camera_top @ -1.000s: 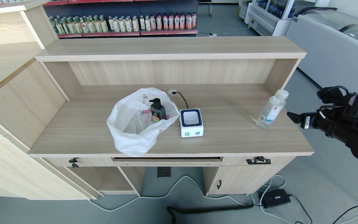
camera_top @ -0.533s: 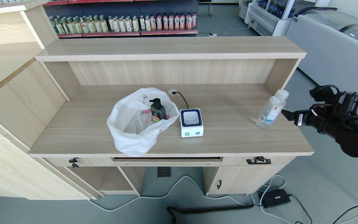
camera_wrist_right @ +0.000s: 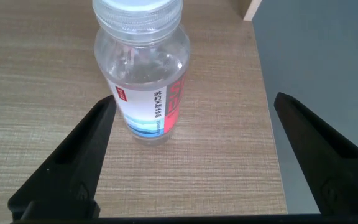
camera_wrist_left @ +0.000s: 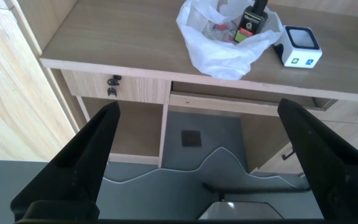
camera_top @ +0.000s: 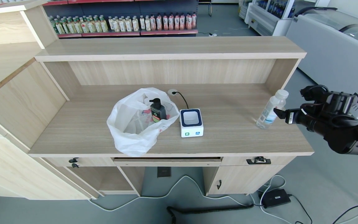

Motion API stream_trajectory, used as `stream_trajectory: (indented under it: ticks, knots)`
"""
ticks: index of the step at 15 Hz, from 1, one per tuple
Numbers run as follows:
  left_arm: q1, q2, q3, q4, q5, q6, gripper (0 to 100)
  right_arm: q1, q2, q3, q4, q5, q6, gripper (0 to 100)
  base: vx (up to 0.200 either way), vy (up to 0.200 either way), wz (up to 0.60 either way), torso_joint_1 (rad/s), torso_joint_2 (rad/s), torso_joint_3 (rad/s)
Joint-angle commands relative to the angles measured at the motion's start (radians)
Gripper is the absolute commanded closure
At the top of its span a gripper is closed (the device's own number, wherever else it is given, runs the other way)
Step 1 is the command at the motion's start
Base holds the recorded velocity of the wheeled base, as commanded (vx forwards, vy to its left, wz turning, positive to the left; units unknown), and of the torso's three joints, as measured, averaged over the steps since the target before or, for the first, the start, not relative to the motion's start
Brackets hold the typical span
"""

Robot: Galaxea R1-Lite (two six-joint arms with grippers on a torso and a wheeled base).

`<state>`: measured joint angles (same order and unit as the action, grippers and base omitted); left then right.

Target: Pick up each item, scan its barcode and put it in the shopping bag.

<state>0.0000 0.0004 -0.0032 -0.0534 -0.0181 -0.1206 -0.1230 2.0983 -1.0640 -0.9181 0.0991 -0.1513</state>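
Small grocery shop, seen from behind the till

A pale wooden checkout counter (camera_top: 228, 137) with a raised front ledge fills the middle of the frame. On it sit a white barcode scanner (camera_top: 191, 122) with its cable, a white plastic shopping bag (camera_top: 129, 137) holding a black pump bottle (camera_top: 158, 111), and a clear water bottle (camera_top: 270, 109) toward the right end. Along the top, left of centre, red-edged shelves (camera_top: 123, 33) carry rows of bottled drinks (camera_top: 123, 23). At the upper right stand glass-lidded chest freezers (camera_top: 322, 53) and a white display cooler (camera_top: 261, 15).
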Motion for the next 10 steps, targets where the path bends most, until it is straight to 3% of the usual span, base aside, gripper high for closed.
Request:
stream_trajectory:
  ticks: [1, 10]
  knots:
    - [0.000, 0.000, 0.000, 0.000, 0.000, -0.001, 0, 0.011, 0.019, -0.014, -0.001, 0.001, 0.006, 0, 0.000, 0.000, 0.00, 0.000, 0.00, 0.000]
    - [0.000, 0.000, 0.000, 0.000, 0.000, -0.001, 0, 0.013, 0.085, -0.079, -0.002, -0.001, 0.009, 0, 0.000, 0.000, 0.00, 0.000, 0.00, 0.000]
